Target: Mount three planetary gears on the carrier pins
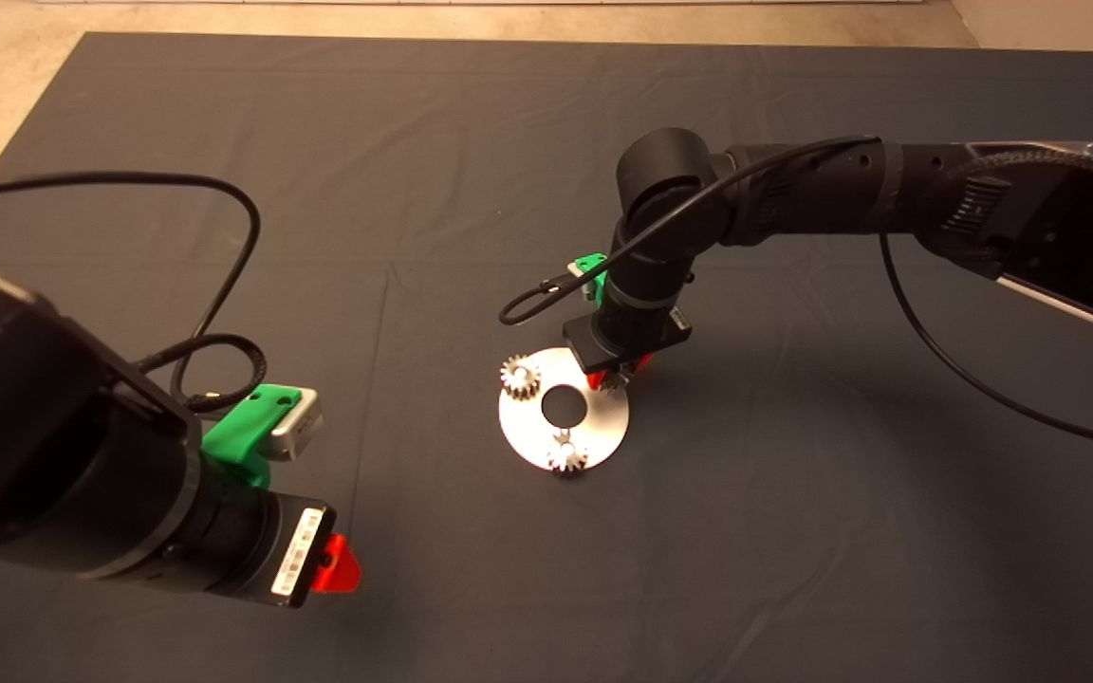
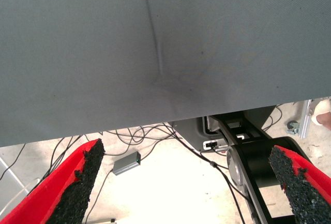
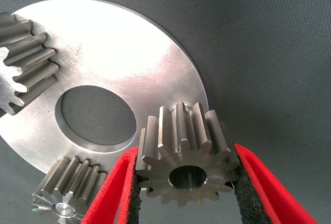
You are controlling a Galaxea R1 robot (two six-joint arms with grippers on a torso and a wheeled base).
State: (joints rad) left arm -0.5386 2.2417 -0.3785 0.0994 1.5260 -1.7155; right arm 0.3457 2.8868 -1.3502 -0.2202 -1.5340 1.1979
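The white disc [image 1: 529,429] lies mid-mat. Two planetary gears [image 1: 519,377] [image 1: 566,456] sit on it, at its left rim and its near rim. In the right wrist view these two gears [image 3: 26,63] [image 3: 70,193] stand on the disc [image 3: 119,53], and a carrier pin tip [image 3: 64,210] shows in the centre of one. My right gripper [image 1: 620,372] [image 3: 186,151] is at the disc's right rim, shut on the third gear [image 3: 183,169]. Whether a pin sits in that gear's hole I cannot tell. My left gripper [image 1: 338,566] [image 2: 186,188] waits open at the lower left.
The right arm [image 1: 793,199] reaches in from the right, with a black cable [image 1: 546,289] looping off its wrist. In the left wrist view the mat's edge [image 2: 155,123] gives way to floor with cables and a small grey box [image 2: 126,163].
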